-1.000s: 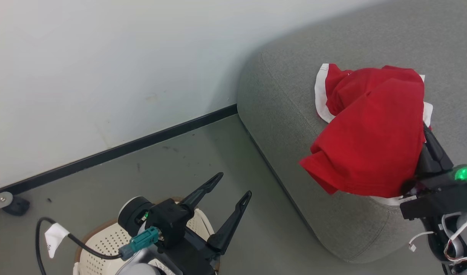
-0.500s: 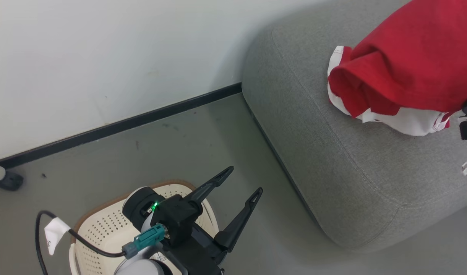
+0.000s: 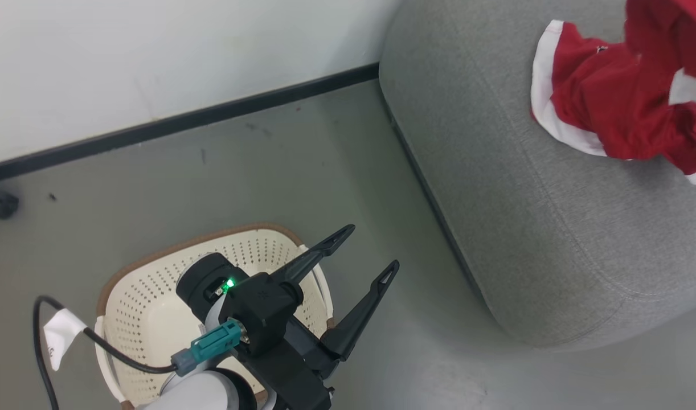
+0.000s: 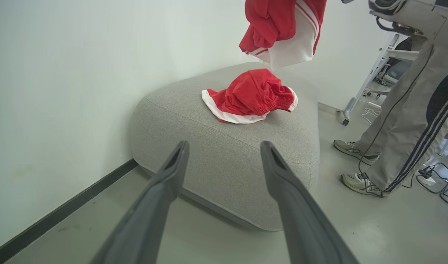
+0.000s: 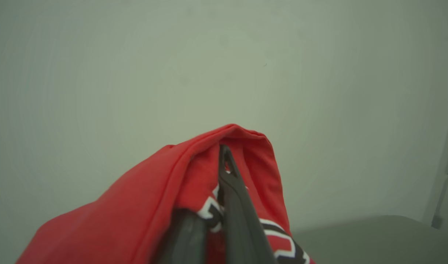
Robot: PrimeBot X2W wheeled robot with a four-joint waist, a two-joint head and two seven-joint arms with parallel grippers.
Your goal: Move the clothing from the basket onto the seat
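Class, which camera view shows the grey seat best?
The left wrist view: nearly the whole seat shows, rounded corners included. The head view crops it; the right wrist view catches a grey sliver, bottom right.

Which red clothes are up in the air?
The striped garment hangs from the shut right gripper, above the seat. The crumpled garment lies on the seat.

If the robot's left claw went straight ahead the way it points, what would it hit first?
The left gripper would probably meet the seat on its near side, below the clothing lying on top.
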